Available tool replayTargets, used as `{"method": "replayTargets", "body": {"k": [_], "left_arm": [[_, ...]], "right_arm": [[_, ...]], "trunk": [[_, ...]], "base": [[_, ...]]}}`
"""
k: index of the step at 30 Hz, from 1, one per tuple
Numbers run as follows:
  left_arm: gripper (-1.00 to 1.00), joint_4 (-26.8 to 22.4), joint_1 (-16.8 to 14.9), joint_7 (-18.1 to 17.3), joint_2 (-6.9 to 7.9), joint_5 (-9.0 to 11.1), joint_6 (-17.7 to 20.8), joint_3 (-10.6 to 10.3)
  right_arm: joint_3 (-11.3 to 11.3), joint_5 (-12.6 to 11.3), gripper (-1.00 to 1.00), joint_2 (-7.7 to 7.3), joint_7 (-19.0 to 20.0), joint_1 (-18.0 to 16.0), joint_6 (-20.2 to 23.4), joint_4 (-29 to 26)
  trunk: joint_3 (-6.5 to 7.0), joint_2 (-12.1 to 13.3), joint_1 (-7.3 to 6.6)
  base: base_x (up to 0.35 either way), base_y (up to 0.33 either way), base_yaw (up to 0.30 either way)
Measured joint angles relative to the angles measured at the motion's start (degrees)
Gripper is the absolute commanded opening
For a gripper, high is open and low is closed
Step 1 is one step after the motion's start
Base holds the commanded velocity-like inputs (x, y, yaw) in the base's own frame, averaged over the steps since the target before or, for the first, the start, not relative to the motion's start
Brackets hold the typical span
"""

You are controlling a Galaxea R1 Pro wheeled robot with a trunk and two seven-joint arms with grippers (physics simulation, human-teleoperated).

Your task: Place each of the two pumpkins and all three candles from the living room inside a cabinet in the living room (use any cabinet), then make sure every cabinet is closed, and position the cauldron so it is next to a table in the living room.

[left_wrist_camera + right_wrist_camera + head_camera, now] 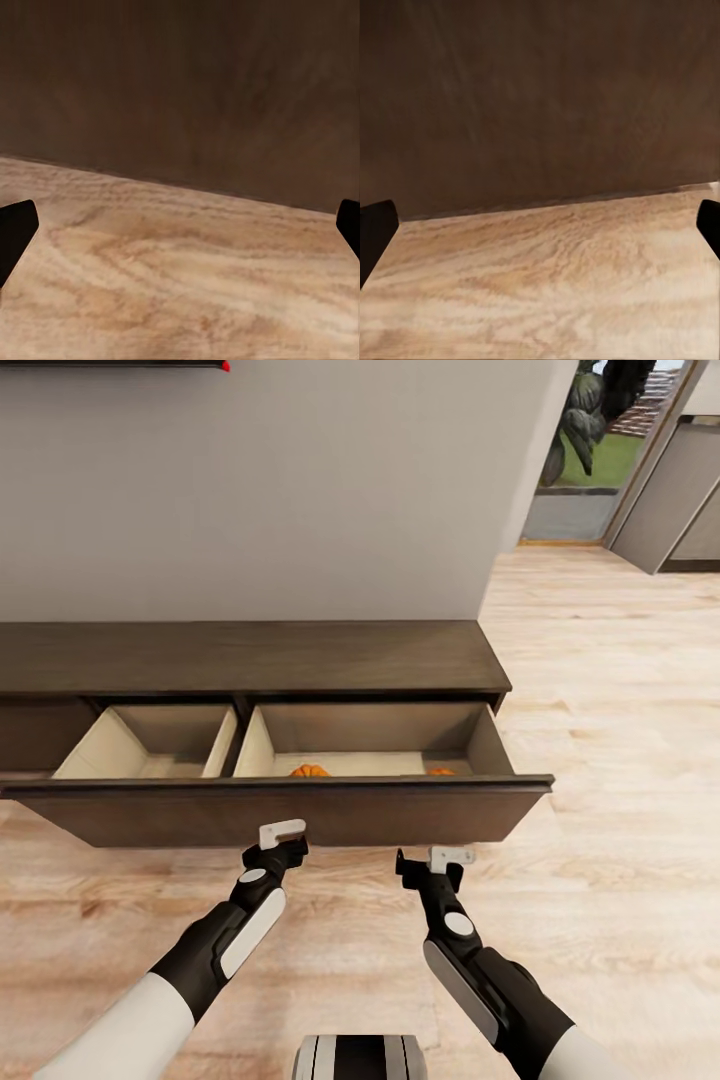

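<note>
Head view: cabinet (250,660) long and low against the grey wall, wide drawer (290,810) pulled well out, pale interior split into two compartments. In the right-hand compartment, tops of two pumpkins, one (310,770) near its left end, the other (440,771) further right, both mostly hidden behind the drawer front. Both arms reaching forward and low over the wood floor (600,690), forearms angled inward. Left gripper (281,837) just short of the drawer front; right gripper (441,860) likewise, a little farther back. Contact with the front hard to judge.

Left wrist view: black fingertips (15,232) at opposite edges, spread wide, nothing between them; dark drawer front ahead, floor beneath.

Right wrist view: fingertips (373,232) equally wide apart, empty; dark front close ahead above the floor.
</note>
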Motion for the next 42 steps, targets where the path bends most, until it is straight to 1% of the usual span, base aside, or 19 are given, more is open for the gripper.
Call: {"method": "replayTargets", "body": {"k": [19, 23, 26, 28, 33, 39, 42], "left_arm": [[1.0, 0.0, 0.0, 0.0, 0.01, -0.1, 0.0, 0.0], [1.0, 0.1, 0.0, -0.1, 0.02, -0.1, 0.0, 0.0], [1.0, 0.1, 0.0, -0.1, 0.07, -0.1, 0.0, -0.1], [1.0, 0.4, 0.0, -0.2, 0.07, -0.1, 0.0, -0.1], [1.0, 1.4, 0.0, -0.1, 0.15, -0.9, 0.0, -1.7], [1.0, 1.6, 0.0, -0.2, 0.12, -1.0, -0.1, -2.6], [1.0, 1.6, 0.0, -0.1, 0.14, -1.0, -0.1, -3.9]], "right_arm": [[0.0, 0.1, 1.0, -0.05, 0.0, 0.0, -0.1, 0.3], [0.0, 0.3, 1.0, 0.01, -0.2, 0.0, -2.8, 0.4], [0.0, 0.3, 1.0, 0.01, -0.3, 0.0, -3.5, 0.9], [-0.1, 0.4, 1.0, 0.0, -0.3, 0.0, -3.7, 2.2], [0.0, 0.5, 1.0, -0.06, -0.3, 0.0, -3.9, 7.3], [0.0, 0.5, 1.0, -0.06, -0.2, -0.1, -4.1, 8.9], [-0.1, 0.5, 1.0, -0.06, -0.1, -0.1, -4.2, 9.0]], "trunk": [[0.0, 0.0, 0.02], [0.0, 0.0, 0.02], [0.0, 0.0, 0.02], [0.0, 0.0, 0.02], [0.0, 0.0, 0.02], [0.0, 0.0, 0.02], [0.0, 0.0, 0.02]], "base": [[0.057, 0.005, 0.0], [0.004, 0.0, 0.0], [0.0, 0.0, 0.0], [0.0, 0.0, 0.0], [0.0, 0.0, 0.0], [0.0, 0.0, 0.0], [0.0, 0.0, 0.0]]}}
